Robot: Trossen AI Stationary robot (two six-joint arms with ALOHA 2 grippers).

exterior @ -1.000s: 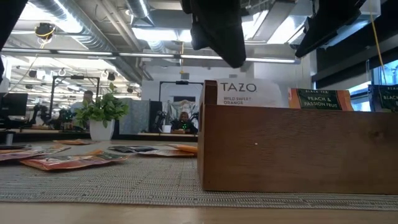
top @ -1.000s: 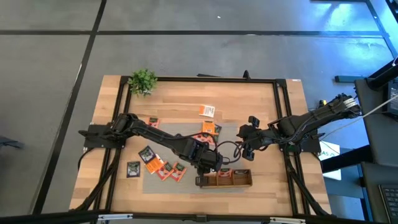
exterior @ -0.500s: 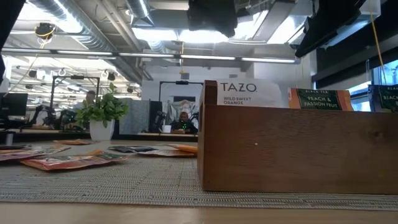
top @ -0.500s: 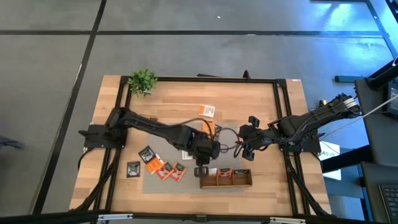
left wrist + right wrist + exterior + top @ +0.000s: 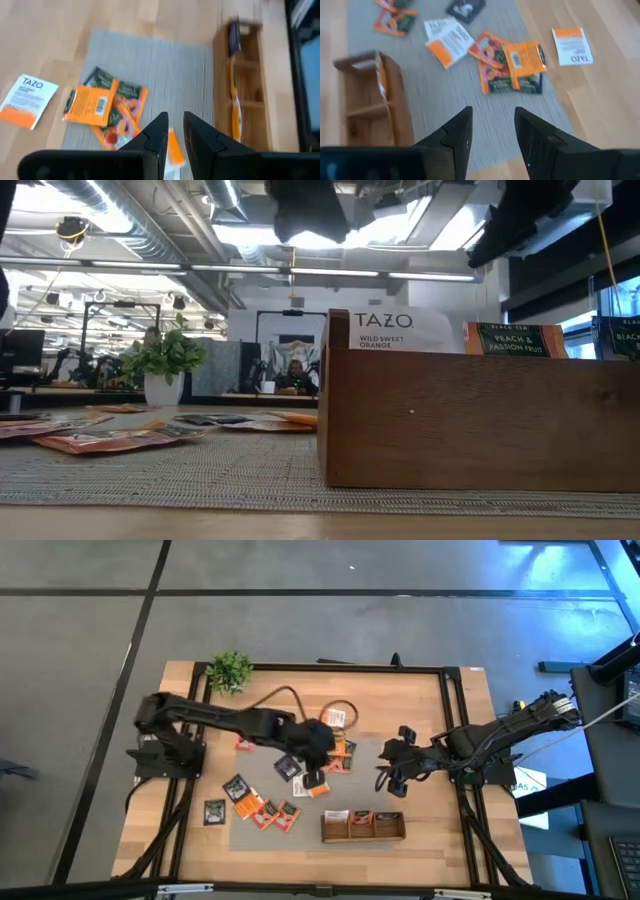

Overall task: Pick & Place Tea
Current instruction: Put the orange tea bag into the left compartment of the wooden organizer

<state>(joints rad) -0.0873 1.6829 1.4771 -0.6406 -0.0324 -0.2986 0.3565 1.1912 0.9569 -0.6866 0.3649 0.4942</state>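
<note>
Orange, white and dark sachets (image 5: 512,62) on grey woven mat (image 5: 450,105)

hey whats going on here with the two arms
Tea sorting. The wooden tray on the grey mat already holds a few sachets. The left tool hovers empty over the loose tea sachets in mid-mat, fingers nearly together. The right tool waits open beside them, holding nothing.

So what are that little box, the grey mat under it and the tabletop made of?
The box looks like brown stained wood, matte, with faint grain. The mat seems woven fabric or vinyl, its ribbed weave showing. The tabletop looks like pale wood planks, smooth, with visible board seams.
</note>
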